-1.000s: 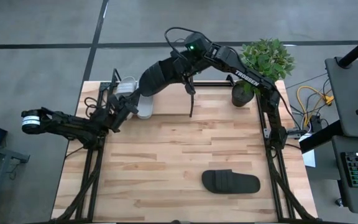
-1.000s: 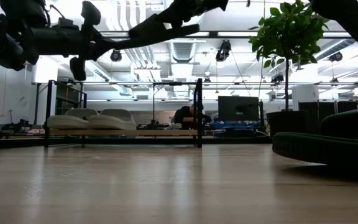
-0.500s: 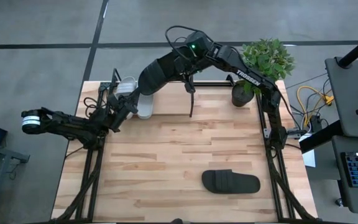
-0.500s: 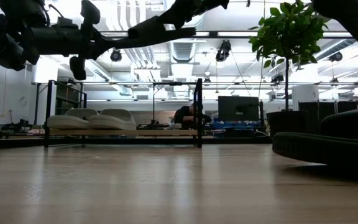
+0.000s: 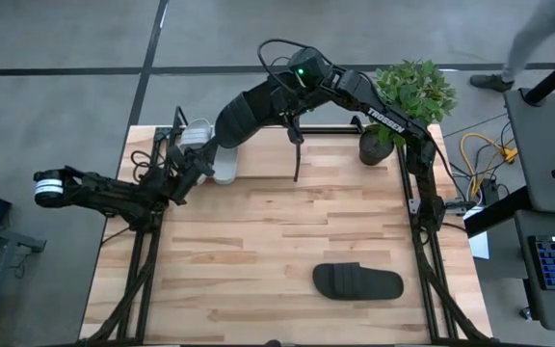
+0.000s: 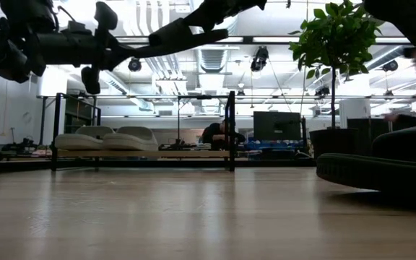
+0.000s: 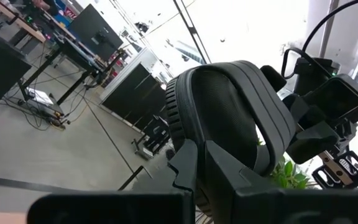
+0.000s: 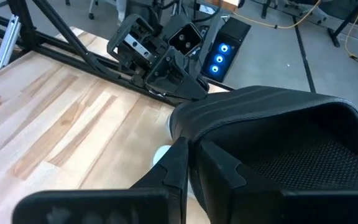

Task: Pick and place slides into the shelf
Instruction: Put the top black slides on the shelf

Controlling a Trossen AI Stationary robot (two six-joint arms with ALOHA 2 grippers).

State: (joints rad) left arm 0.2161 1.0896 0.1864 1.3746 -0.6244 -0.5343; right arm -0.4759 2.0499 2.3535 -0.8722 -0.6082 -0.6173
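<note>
Nothing on the table has shifted since the earlier frames; only a person has come into the room beyond.

Item, nearest: one black slide (image 5: 358, 281) lying loose on the table (image 5: 258, 241), still to be collected.

Item, mid-table: left gripper (image 5: 189, 166), fingers together, holding the raised black slide along with the right gripper.

Item, far edge: right gripper (image 5: 276, 108), fingers clamped on a second black slide (image 5: 244, 116), held in the air above the shelf (image 6: 141, 130) and not yet placed.

Item, shelf: the grey-white pair (image 6: 107, 139) already sits on it. We judge two of four done.

Lettering: "TROSSEN" on the right arm (image 5: 382, 118).
</note>
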